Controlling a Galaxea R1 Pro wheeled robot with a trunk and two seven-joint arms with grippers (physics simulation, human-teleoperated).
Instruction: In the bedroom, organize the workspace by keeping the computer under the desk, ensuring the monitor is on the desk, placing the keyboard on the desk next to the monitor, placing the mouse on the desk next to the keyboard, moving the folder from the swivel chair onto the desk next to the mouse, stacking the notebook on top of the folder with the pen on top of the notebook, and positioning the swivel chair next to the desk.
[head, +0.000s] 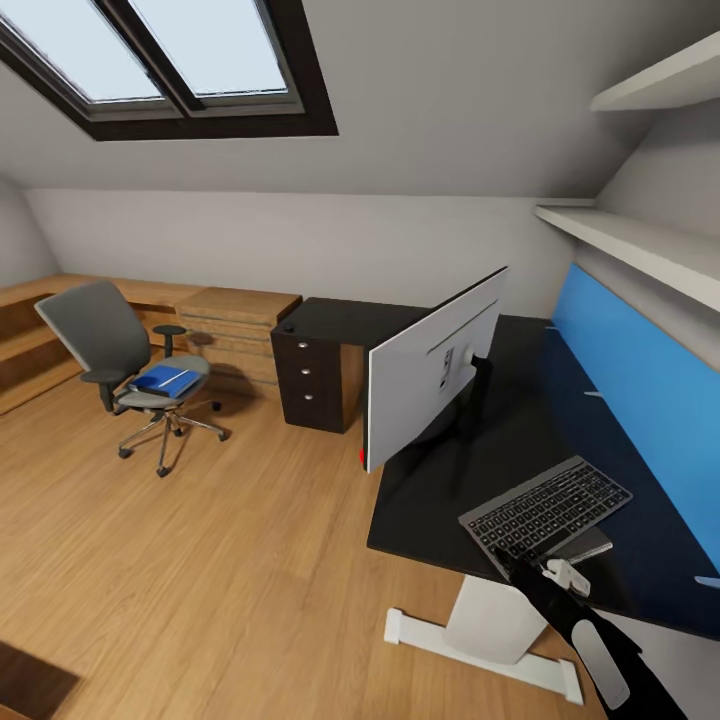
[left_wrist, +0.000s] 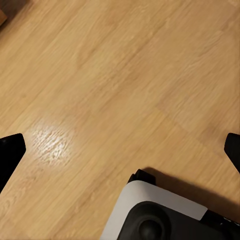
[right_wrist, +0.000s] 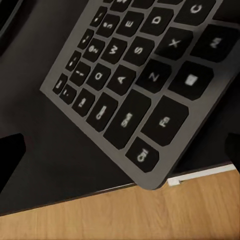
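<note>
Seen from the head: attic bedroom with a black-framed skylight (head: 190, 60) overhead, white shelves (head: 640, 240) on the right wall, low wooden cabinets (head: 235, 320) along the far wall. On the black desk (head: 440, 510) with its blue back panel (head: 640, 390), the monitor (head: 435, 370) standing edge-on, grey back showing, red dot at its lower corner. Nearer, the keyboard (head: 547, 512) lying flat close to the desk's front edge, one corner resting on a thin grey notebook (head: 590, 548). Well apart across the plank floor (head: 200, 560), the swivel chair (head: 125, 370) carrying the blue folder (head: 165, 379) on its seat. Right gripper (head: 515, 570) reaching to the keyboard's near corner. From the left wrist: left gripper (left_wrist: 120, 150) spread wide, its dark fingertips (left_wrist: 10, 150) at opposite edges, nothing between them but wood floor (left_wrist: 110, 75), with part of the robot's grey-and-black base (left_wrist: 155, 215) below. From the right wrist: right gripper (right_wrist: 120, 150) parted wide, fingertips (right_wrist: 10, 155) flanking the keyboard's (right_wrist: 135, 90) Ctrl corner, which juts just past the desk (right_wrist: 45, 165) edge above the floor (right_wrist: 150, 215); contact with the keyboard impossible to judge.
</note>
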